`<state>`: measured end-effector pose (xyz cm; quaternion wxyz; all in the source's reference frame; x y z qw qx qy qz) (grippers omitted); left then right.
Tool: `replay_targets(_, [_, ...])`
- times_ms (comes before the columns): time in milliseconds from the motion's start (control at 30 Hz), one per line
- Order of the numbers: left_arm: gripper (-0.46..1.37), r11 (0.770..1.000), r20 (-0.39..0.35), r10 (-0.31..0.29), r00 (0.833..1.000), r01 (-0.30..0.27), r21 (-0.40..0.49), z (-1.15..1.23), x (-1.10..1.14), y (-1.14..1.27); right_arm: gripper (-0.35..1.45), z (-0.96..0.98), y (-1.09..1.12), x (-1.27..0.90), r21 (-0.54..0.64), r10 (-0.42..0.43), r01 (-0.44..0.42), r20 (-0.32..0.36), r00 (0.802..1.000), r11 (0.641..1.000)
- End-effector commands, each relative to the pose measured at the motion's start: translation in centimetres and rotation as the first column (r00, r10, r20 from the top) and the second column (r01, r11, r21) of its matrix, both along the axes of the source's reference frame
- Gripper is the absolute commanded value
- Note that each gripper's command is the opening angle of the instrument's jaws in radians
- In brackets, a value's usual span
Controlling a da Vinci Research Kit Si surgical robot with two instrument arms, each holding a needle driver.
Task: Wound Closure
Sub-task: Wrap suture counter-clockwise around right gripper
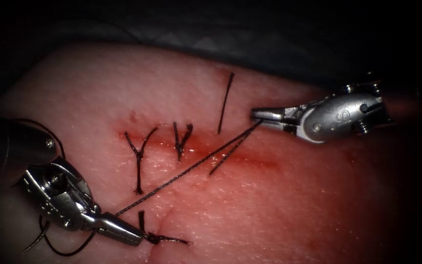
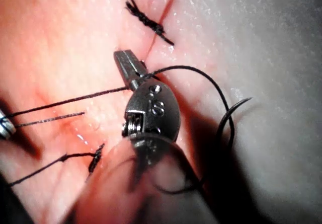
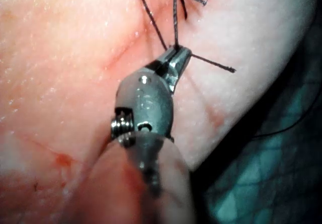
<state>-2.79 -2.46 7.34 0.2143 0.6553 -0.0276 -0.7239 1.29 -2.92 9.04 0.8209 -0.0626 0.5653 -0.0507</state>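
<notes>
Your left tool (image 1: 135,238) and right tool (image 1: 256,115): fingers clenched on thread (image 1: 186,168). Needle (image 1: 37,238) lies free, left. Keep tension even.

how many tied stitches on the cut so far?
2 across the cut: left stitch, second stitch to its right. A knot sits at the left end effector, off the cut. More may be hidden.

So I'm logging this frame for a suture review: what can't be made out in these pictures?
- Needle: left wrist view, its lower curve is lost in shadow beside the left tool.
- Thread: endoscope view, the grip point is hidden inside the right tool.
- Knot: endoscope view, too small to judge whether it is tight.
</notes>
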Motion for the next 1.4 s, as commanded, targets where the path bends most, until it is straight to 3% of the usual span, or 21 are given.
replay_targets(33, [-0.35, 1.0, -0.003, 0.008, 1.0, -0.008, 0.002, 0.0, 0.0, 0.02, -0.35, 0.0, 0.0, 0.0, -0.001, 0.002, -0.002, 0.0, 1.0, 1.0])
replay_targets(367, [-0.35, 0.996, -0.007, 0.001, 1.0, -0.002, -0.089, -0.14, 0.02, 0.16, -0.35, -0.05, -0.06, 0.05, 0.004, -0.004, 0.004, -0.006, 1.0, 1.0])
replay_targets(667, [-0.35, 0.984, -0.025, -0.164, 0.986, 0.162, -0.076, -0.26, 0.09, 0.45, -0.34, -0.25, -0.13, 0.06, 0.093, 0.019, -0.018, -0.012, 1.0, 0.996])
replay_targets(733, [-0.35, 0.978, -0.027, -0.197, 0.98, 0.195, -0.07, -0.28, 0.1, 0.51, 0.07, -0.31, -0.19, 0.06, 0.107, 0.023, -0.021, -0.013, 1.0, 0.994])
replay_targets(867, [-0.35, 0.971, -0.03, -0.234, 0.972, 0.232, -0.052, -0.29, 0.13, 0.57, 0.69, -0.39, -0.26, 0.06, 0.123, 0.027, -0.025, -0.013, 1.0, 0.992])
replay_targets(900, [-0.35, 0.97, -0.034, -0.241, 0.97, 0.24, -0.051, -0.28, 0.14, 0.59, 0.93, -0.43, -0.27, 0.06, 0.143, 0.034, -0.032, -0.013, 0.999, 0.989])
replay_targets(1000, [-0.35, 0.968, -0.044, -0.249, 0.968, 0.247, -0.046, -0.27, 0.15, 0.61, 1.19, -0.51, -0.25, 0.06, 0.167, 0.041, -0.038, -0.013, 0.999, 0.985])
replay_targets(1300, [-0.35, 0.959, -0.036, -0.281, 0.959, 0.28, -0.029, -0.31, 0.24, 0.7, 1.44, -0.65, -0.22, 0.04, 0.175, 0.102, -0.107, 0.036, 0.994, 0.979])
replay_targets(1400, [-0.35, 0.95, -0.029, -0.311, 0.95, 0.311, -0.021, -0.35, 0.3, 0.77, 1.44, -0.66, -0.24, 0.03, 0.178, 0.117, -0.124, 0.045, 0.992, 0.976])
